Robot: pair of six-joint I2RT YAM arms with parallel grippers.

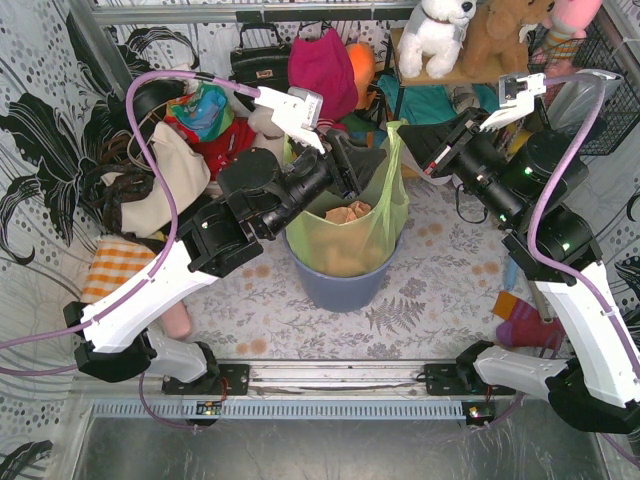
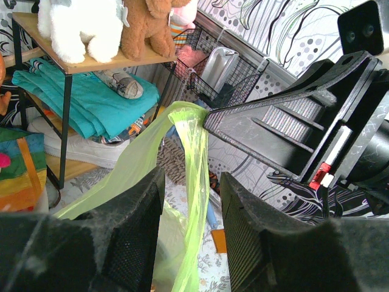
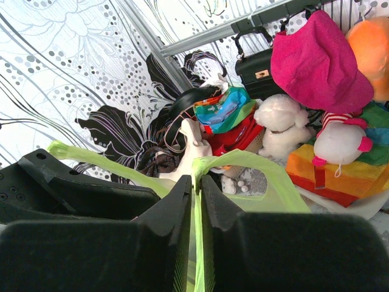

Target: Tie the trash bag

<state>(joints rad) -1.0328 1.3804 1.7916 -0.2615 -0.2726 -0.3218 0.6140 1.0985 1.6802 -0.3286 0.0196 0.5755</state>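
**Overhead and wrist views.** One trash bag (image 1: pixel 345 240), lime-green and translucent, is sitting inside one blue-grey round bin (image 1: pixel 340 285) at the centre of the overhead frame. Tan crumpled scraps (image 1: pixel 348 212) are showing at its mouth. Its handle strips (image 1: pixel 396 150) are rising toward the upper centre, where the two grippers are meeting.

The right gripper (image 3: pixel 196 180) is pinching one strip, its fingers pressed together on the thin plastic at the middle of its wrist view. The left gripper (image 2: pixel 192 175) is standing with its fingers apart. A narrow strip (image 2: pixel 197 158) is hanging through the gap, and whether it is touching either finger cannot be told. In the left wrist view, the right gripper's dark body is crossing the upper right and blocking part of the patterned wall.

Around the bin:
- One cream tote bag (image 1: pixel 170 180) is lying at middle left.
- One black handbag (image 1: pixel 258 62) is hanging from a rail at upper centre-left.
- Two plush toys, one white (image 1: pixel 437 35) and one brown (image 1: pixel 500 35), are sitting on one wooden shelf (image 1: pixel 460 75) at upper right.
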